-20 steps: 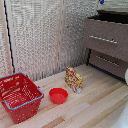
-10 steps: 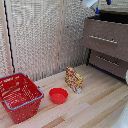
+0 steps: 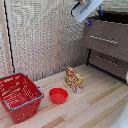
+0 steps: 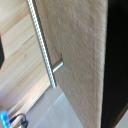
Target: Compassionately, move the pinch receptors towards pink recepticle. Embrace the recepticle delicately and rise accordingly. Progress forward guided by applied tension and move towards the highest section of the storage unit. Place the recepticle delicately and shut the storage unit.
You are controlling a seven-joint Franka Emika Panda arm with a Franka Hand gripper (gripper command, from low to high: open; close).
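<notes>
My gripper (image 3: pixel 94 16), a white boxy head with two dark-blue fingertips (image 3: pixel 89 22), hangs at the top of the exterior view. It is just above the front edge of the top drawer (image 3: pixel 107 31) of the dark-brown chest (image 3: pixel 122 52). The fingertips stand apart with nothing between them. The top drawer is pulled out, with a dark opening behind its front. The wrist view shows this drawer front (image 4: pixel 75 55) and its silver bar handle (image 4: pixel 42 45) close up. The pink mug is not visible in either view.
A lower drawer (image 3: pixel 107 65) with a like handle is shut. On the wooden table stand a red wire basket (image 3: pixel 19 95), a flat red bowl (image 3: pixel 58 95) and a snack box (image 3: pixel 73 80). A woven screen (image 3: pixel 40 35) backs the table.
My gripper has moved toward the exterior view's left, from over the drawer's opening to above its front edge. The things on the table have not moved.
</notes>
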